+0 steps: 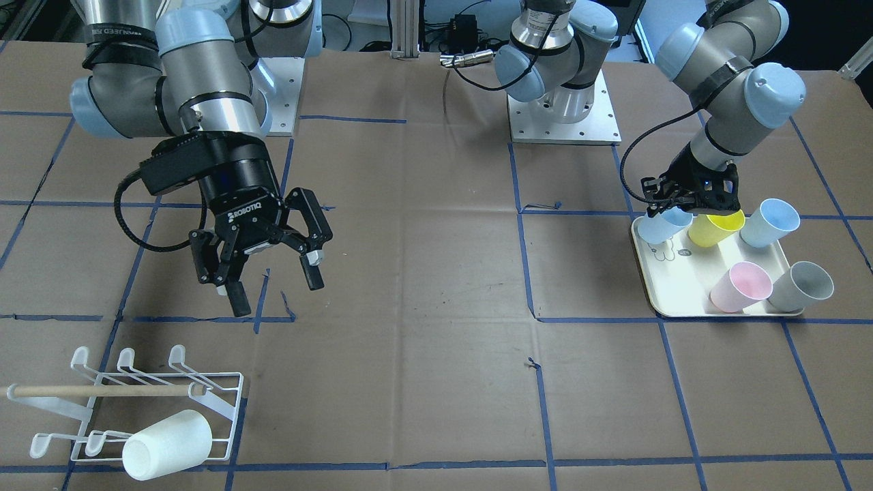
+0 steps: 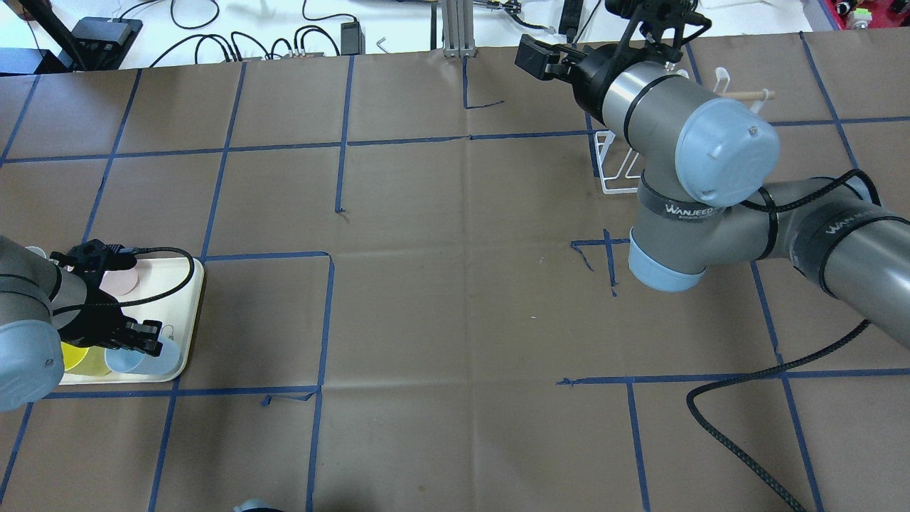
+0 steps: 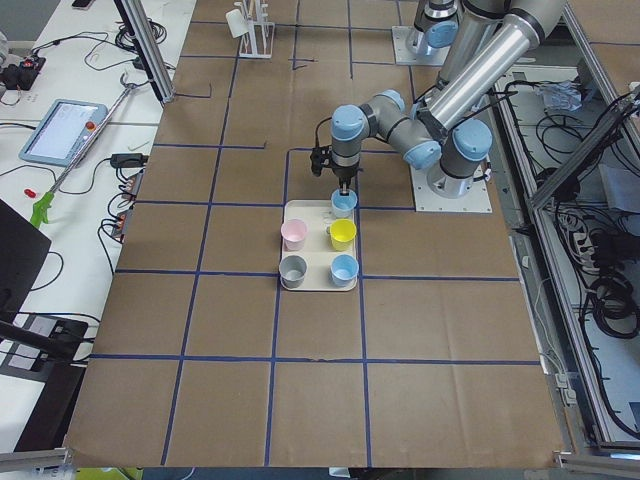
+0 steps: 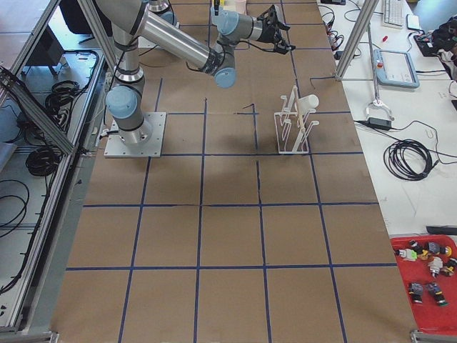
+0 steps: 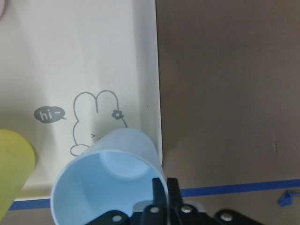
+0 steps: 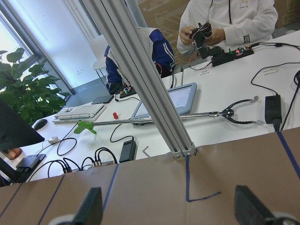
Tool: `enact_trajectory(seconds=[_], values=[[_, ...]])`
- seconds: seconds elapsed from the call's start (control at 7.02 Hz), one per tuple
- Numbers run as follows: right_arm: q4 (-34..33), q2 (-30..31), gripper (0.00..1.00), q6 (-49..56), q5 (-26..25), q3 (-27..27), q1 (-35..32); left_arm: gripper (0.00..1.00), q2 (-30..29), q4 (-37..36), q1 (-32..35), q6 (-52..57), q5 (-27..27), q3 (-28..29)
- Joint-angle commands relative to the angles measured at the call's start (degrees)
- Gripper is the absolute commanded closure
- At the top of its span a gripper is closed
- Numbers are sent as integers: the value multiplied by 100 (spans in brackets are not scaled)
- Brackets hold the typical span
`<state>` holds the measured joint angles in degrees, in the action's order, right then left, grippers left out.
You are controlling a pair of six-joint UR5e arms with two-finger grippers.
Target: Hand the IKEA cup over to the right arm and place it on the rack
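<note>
- While the left arm (image 2: 28,313) bent low over the near left part of the desk (image 2: 455,284), its left pincer (image 5: 165,190) was down at the cream tray (image 5: 117,56).
- That pincer's thin fingers were clenched on the rim wall of a pale blue cup (image 5: 108,178), which sat tilted at the tray's corner, just beside a rabbit drawing (image 5: 96,119) and a "hi~" bubble (image 5: 49,114).
- A yellow cup (image 1: 716,228) stood just beside the gripped cup, and a second pale blue cup (image 1: 769,221), a pink cup (image 1: 740,286) and a grey cup (image 1: 801,286) shared the same tray.
- Blue tape lines (image 2: 327,313) crossed the brown middle of the desk.
- Further right, the right arm (image 2: 711,178) reached towards the far side, with its right pincer (image 1: 276,293) hanging above the desk.
- This pincer was released, its flat fingers spread wide and holding nothing; in the right wrist view the two fingertips showed well apart at the bottom corners.
- At the far right of the desk stood the rack (image 1: 164,402), with a wooden dowel (image 1: 102,391) across it.
- A white cup (image 1: 167,443) lay tilted on the rack's outer row of prongs, well apart from the right pincer.
- Beyond the desk's far edge, two people (image 6: 225,18) sat at a white desk strewn with cables.
</note>
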<state>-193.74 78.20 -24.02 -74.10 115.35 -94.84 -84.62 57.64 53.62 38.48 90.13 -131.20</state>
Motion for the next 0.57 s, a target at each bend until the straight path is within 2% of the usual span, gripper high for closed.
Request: enact_trajectory(seconds=[0.0, 0.14, 0.43], values=[[-224, 72, 0, -1669, 1, 110, -209, 100, 356, 411, 8, -113, 180, 295], [-347, 55, 0, -2503, 9, 119, -245, 100, 550, 823, 8, -113, 180, 523], [-863, -50, 0, -3675, 18, 189, -245, 100, 579, 1885, 69, -130, 136, 1548]])
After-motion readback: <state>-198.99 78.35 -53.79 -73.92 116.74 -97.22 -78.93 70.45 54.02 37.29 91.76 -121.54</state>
